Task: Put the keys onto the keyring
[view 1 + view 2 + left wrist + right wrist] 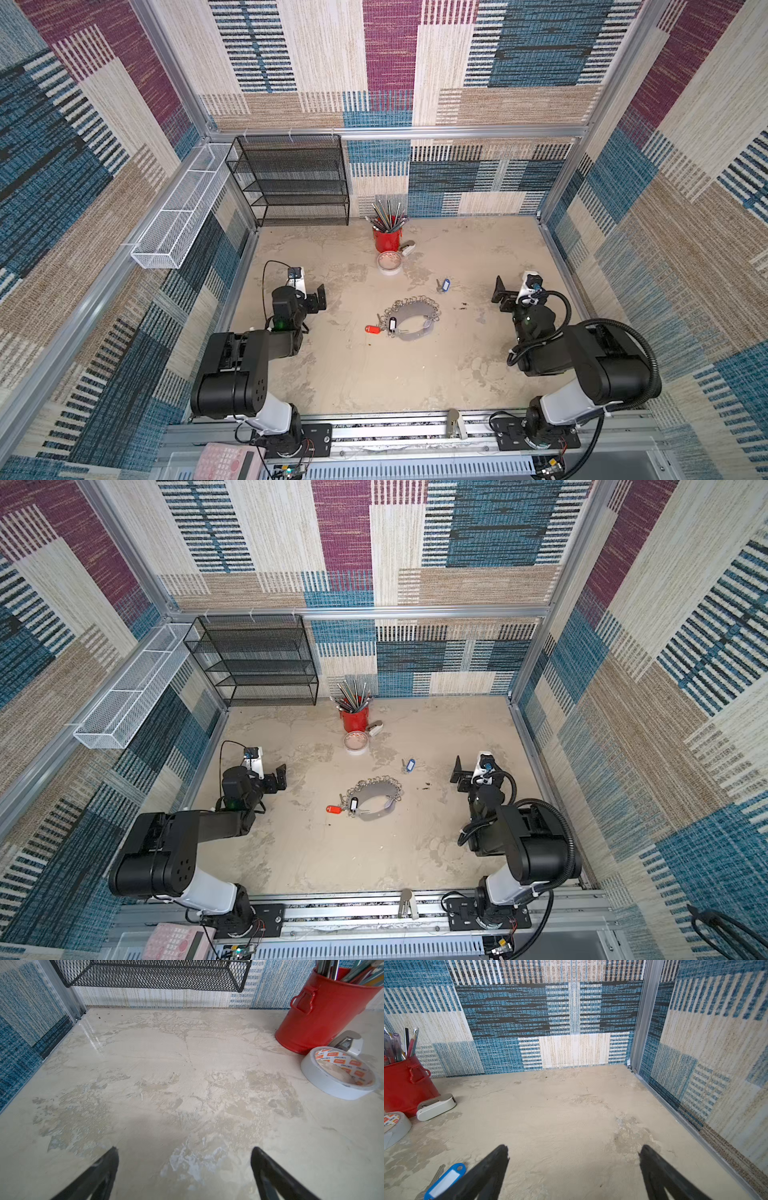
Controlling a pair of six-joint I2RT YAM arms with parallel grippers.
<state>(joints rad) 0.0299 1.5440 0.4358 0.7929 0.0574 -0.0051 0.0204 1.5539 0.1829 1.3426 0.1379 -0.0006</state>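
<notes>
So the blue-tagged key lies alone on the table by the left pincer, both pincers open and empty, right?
No: the blue-tagged key lies alone on the table by the right pincer, as the right wrist view shows. The left pincer is open and empty too.

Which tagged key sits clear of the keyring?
The blue-tagged key, lying alone well apart from it; the red-tagged key and black-and-white-tagged key lie at one end of the keyring.

The keyring (413, 316) lies mid-table (374, 374). A key (392, 324) lies at its left end, a second key (372, 329) just left of that, and a third key (444, 285) apart, farther and right. Beyond, a tape roll (390, 263) sits before a pen pot (386, 240).
</notes>
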